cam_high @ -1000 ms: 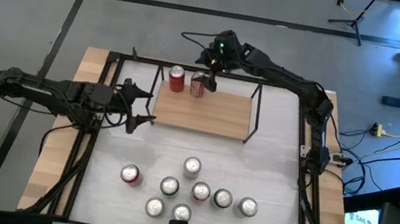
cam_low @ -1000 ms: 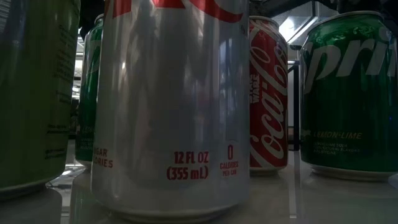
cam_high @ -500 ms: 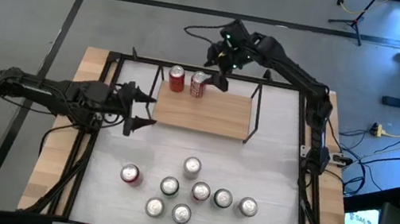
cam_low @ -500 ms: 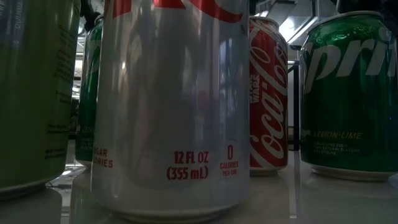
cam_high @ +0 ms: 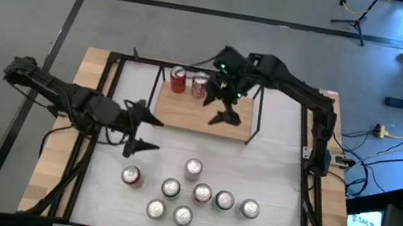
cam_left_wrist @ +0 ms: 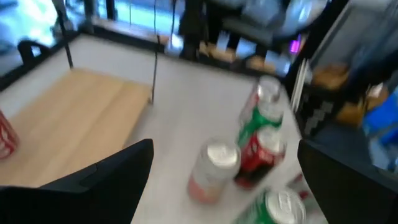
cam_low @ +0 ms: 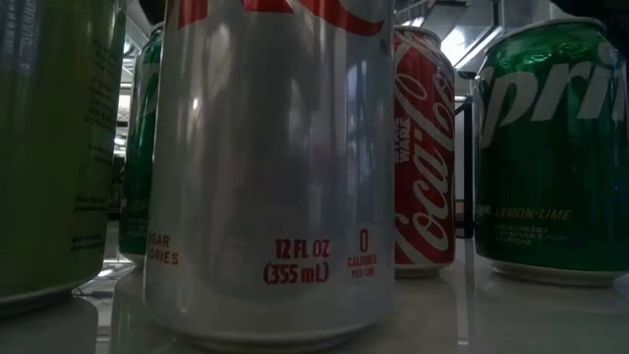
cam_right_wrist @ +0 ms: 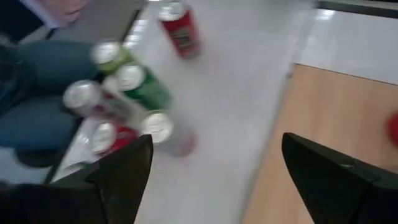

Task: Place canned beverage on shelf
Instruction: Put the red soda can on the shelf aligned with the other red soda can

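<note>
The shelf (cam_high: 209,114) is a light-wood board in a black wire frame at the table's far middle. Two red cans (cam_high: 178,79) (cam_high: 199,85) stand upright on its far left part. Several more cans (cam_high: 193,168) stand in a cluster on the white table near the front edge. My right gripper (cam_high: 225,118) hovers open over the middle of the shelf board (cam_right_wrist: 336,112), holding nothing (cam_right_wrist: 217,142). My left gripper (cam_high: 151,133) is open and empty off the shelf's near left corner, facing the cluster (cam_left_wrist: 214,165).
The low view is filled by a silver can (cam_low: 270,167), a red cola can (cam_low: 423,147) and green cans (cam_low: 550,147) close to the lens. A person's legs in jeans (cam_right_wrist: 31,93) show beyond the table's near edge. Bare table lies between shelf and cluster.
My right gripper has come away from the cans on the shelf's far side, risen and swung toward the near edge over the board, tipping downward. My left gripper has moved toward the right and near, closer to the can cluster. Both shelf cans have stayed upright in place.
</note>
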Available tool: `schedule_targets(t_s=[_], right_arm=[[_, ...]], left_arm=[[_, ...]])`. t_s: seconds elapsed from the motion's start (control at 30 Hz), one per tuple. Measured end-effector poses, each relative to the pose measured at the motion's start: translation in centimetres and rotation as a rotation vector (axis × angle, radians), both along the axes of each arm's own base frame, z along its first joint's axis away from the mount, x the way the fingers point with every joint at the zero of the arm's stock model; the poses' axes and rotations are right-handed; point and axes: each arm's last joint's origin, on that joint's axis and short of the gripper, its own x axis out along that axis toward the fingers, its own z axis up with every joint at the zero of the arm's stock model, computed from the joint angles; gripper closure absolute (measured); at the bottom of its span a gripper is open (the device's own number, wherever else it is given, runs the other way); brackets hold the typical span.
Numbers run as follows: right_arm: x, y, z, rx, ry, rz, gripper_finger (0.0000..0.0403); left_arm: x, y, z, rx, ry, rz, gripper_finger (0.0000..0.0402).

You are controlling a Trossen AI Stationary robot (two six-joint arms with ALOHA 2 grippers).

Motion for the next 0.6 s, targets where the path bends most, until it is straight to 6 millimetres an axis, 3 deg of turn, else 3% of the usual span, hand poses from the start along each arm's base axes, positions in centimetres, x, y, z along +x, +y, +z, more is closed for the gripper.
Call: schedule_targets(t_s=[0.2,0.33,0.6], right_arm=[[-1.4,3.2,0.6,-0.027,0.088,0.057,0.0052],[-2.4,5.2,0.6,-0.063,0.129,0.068,0.0052],[-5.3,8.7,-0.3,-0.181,0.173,-0.056,0.0052]], left_arm=[[2.2,-2.5,1.6,-0.045,0.209,-0.007,0.0013],[3.0,-4.3,1.4,-0.094,0.373,0.015,0.0013],[3.1,-8.2,-0.8,-0.241,0.627,0.043,0.0013]])
